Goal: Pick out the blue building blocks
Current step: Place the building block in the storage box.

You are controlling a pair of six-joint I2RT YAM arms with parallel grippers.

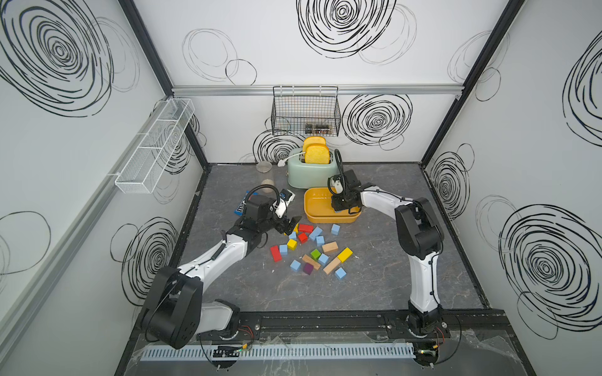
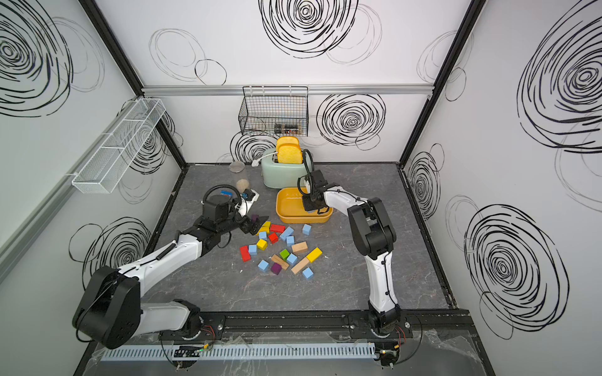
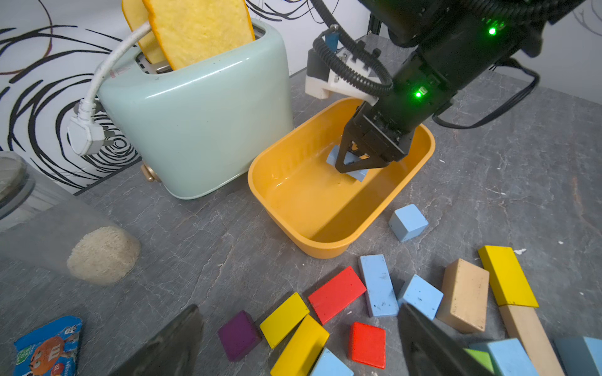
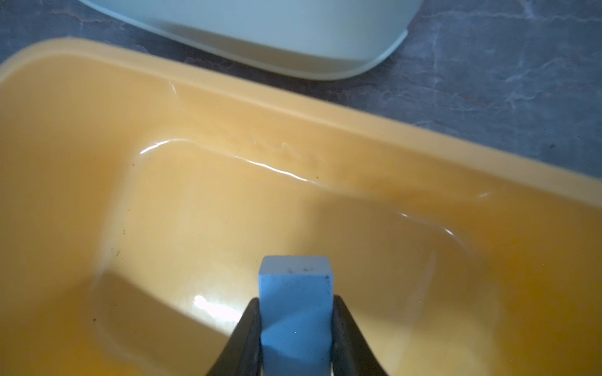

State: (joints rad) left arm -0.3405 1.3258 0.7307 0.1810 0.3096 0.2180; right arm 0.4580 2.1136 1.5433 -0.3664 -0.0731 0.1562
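Several light-blue building blocks (image 1: 315, 233) lie scattered among red, yellow, green, purple and wooden blocks mid-table, seen in both top views, one of them apart (image 2: 306, 229) near the tub. My right gripper (image 4: 296, 302) is down inside the yellow tub (image 1: 325, 218), its jaws pressed against both sides of one blue block (image 4: 294, 286). The left wrist view shows that block (image 3: 358, 175) low over the tub floor. My left gripper (image 1: 290, 224) hovers open over the pile's far-left end, with a blue oblong brick (image 3: 378, 286) just beyond its fingers (image 3: 423, 341).
A mint toaster (image 1: 311, 175) holding bread stands behind the tub. A clear jar with grain (image 3: 101, 254) stands at the left, beside a blue candy packet (image 3: 45, 348). A black wire basket (image 1: 306, 110) and a white mesh shelf (image 1: 153, 146) hang on the walls.
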